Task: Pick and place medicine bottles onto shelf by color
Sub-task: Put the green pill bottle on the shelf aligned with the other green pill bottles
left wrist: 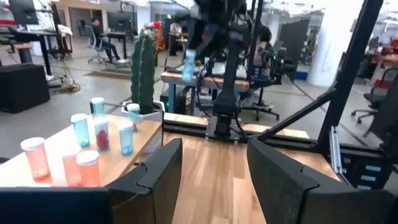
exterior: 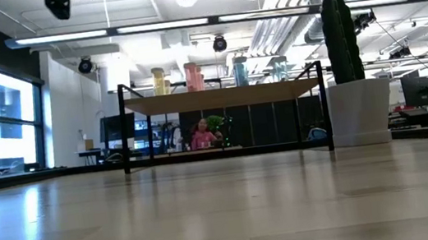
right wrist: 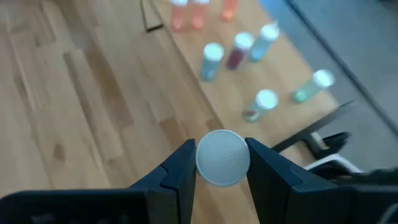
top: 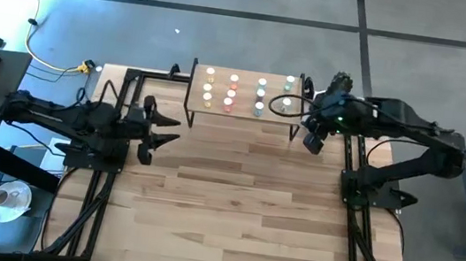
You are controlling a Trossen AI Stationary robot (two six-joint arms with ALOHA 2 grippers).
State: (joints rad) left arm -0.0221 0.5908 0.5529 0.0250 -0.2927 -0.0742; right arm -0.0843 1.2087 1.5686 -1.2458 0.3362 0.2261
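Gripping a bottle (right wrist: 222, 157) by its cap, our right gripper (right wrist: 221, 163) hung above the shelf's (top: 243, 119) right end, green bottles (right wrist: 313, 86) just beyond; left gripper (left wrist: 211, 168) waited open.

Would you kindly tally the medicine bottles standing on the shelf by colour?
Yellow bottles: 3
Pink bottles: 3
Blue bottles: 3
Green bottles: 2
Total on the shelf: 11, plus 1 held bottle in the right gripper; the left gripper waits open.

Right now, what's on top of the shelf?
The shelf carries medicine bottles in yellow, pink, blue and green columns. The right gripper above its right end holds another, whose body its white cap hides.
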